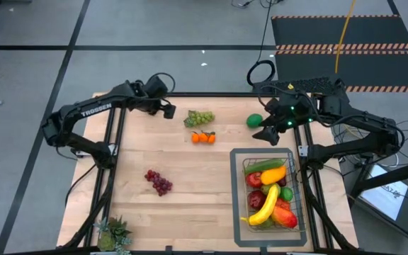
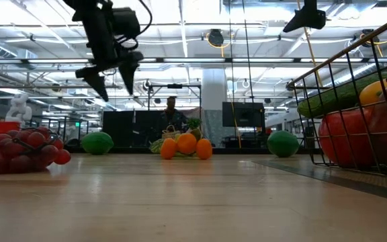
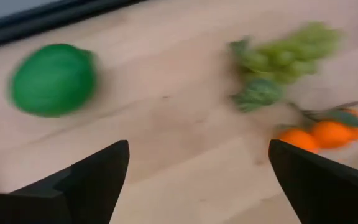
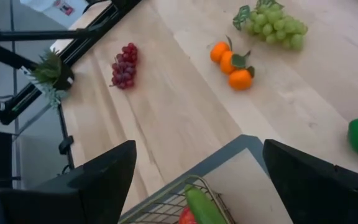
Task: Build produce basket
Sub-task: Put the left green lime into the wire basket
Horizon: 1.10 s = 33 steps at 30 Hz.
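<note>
Left gripper (image 1: pixel 168 111): fingers spread, empty, above bench (image 1: pixel 183 191), beside green grapes (image 1: pixel 200 117).
Right gripper (image 1: pixel 264 134): fingers spread, empty, near lime (image 1: pixel 254 120), just beyond basket (image 1: pixel 294 185).

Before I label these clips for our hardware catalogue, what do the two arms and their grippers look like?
Both arms are dark, near-black, jointed links. The left arm carries white TROSSEN lettering along its forearm. The right arm shows small green lights near its wrist and black cables looping behind it. The left gripper and the right gripper each end in two dark, tapered, wedge-shaped fingers.
</note>
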{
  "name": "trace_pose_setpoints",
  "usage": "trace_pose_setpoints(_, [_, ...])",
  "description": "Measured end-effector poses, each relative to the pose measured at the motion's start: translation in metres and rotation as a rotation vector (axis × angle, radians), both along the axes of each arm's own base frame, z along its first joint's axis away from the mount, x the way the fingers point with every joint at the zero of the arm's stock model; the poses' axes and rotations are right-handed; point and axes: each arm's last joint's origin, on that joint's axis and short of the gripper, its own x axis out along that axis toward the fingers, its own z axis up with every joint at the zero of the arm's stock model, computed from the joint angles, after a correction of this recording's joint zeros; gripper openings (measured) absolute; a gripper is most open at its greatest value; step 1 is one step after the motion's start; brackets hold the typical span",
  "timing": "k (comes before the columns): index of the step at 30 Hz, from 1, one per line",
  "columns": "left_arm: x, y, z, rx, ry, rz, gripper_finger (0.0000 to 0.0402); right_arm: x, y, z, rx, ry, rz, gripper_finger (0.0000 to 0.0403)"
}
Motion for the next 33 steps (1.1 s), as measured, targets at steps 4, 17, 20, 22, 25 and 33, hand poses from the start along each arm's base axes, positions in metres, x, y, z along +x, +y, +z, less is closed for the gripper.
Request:
trace_pose_setpoints(4, [-0.012, 0.02, -0.01, 0.004, 0.091, 0.026, 0.0387, 0.005, -0.003, -0.001, 0.021, -0.009, -0.032, 0.0343])
trace_pose_setpoints(17, [-0.027, 0.071, -0.053, 0.025, 0.389, -0.412, 0.0395, 0.014, -0.003, 0.004, 0.128, -0.09, -0.132, 0.0343])
trace_pose_setpoints(20, [-0.027, 0.077, -0.062, 0.019, 0.448, -0.522, 0.0395, 0.019, -0.005, 0.005, 0.132, -0.118, -0.14, 0.0343])
trace_pose_setpoints(22, [-0.026, 0.08, -0.069, 0.015, 0.496, -0.581, 0.0395, 0.022, -0.006, 0.006, 0.131, -0.136, -0.142, 0.0343])
trace_pose_setpoints(25, [-0.025, 0.082, -0.077, 0.017, 0.569, -0.627, 0.0395, 0.028, -0.007, 0.007, 0.129, -0.164, -0.142, 0.0343])
trace_pose_setpoints(33, [-0.024, 0.087, -0.086, 0.014, 0.616, -0.764, 0.0395, 0.042, -0.011, 0.0, 0.168, -0.148, -0.171, 0.0343])
